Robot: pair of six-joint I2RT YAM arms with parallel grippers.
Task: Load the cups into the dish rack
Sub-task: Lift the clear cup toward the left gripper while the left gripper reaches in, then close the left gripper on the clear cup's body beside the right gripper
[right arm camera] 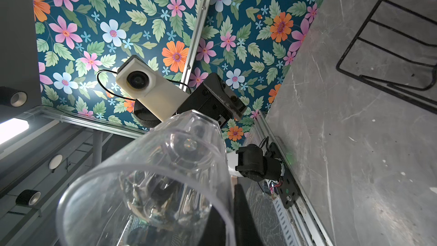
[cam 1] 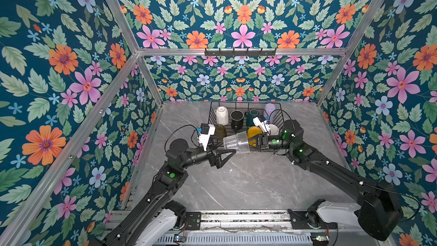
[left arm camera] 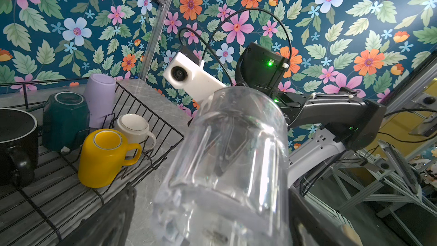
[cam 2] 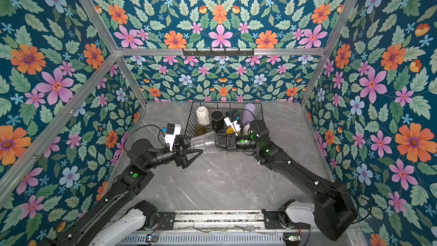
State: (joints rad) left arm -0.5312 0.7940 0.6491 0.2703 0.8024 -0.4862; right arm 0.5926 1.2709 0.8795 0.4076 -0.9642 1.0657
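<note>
Held item: clear tumbler (cam 1: pixel 236 142), middle of both top views, just below the lower edge of the rack. It lies on its side, mouth toward the right of the frame and base toward the left.
Right side: right gripper (cam 1: pixel 250 142) is clamped on the tumbler's rim. The left wrist view shows one finger through the glass (left arm camera: pixel 224 162), inside the mouth.
Left side: left gripper (cam 1: pixel 224 147) has its jaws spread wide, one on each side of the tumbler's base. Whether they touch the glass cannot be determined.
Rack: dish rack (cam 1: pixel 246 102), black wire, upper middle of the grey marble tabletop (cam 1: pixel 236 181).
Rack, upper row, left to right in a top view: white cup (cam 1: pixel 222 115), base up; black mug (cam 1: pixel 237 117), mouth showing; dark green mug (cam 1: pixel 251 117); lilac tumbler (cam 1: pixel 269 110), base up.
Rack, lower row: olive-brown tumbler (cam 1: pixel 220 130) at the lower left corner. The yellow mug (left arm camera: pixel 104 157) and cream mug (left arm camera: pixel 134 126) are at the lower right, both base up, just beside each other.
Outside the rack: the clear tumbler only.
</note>
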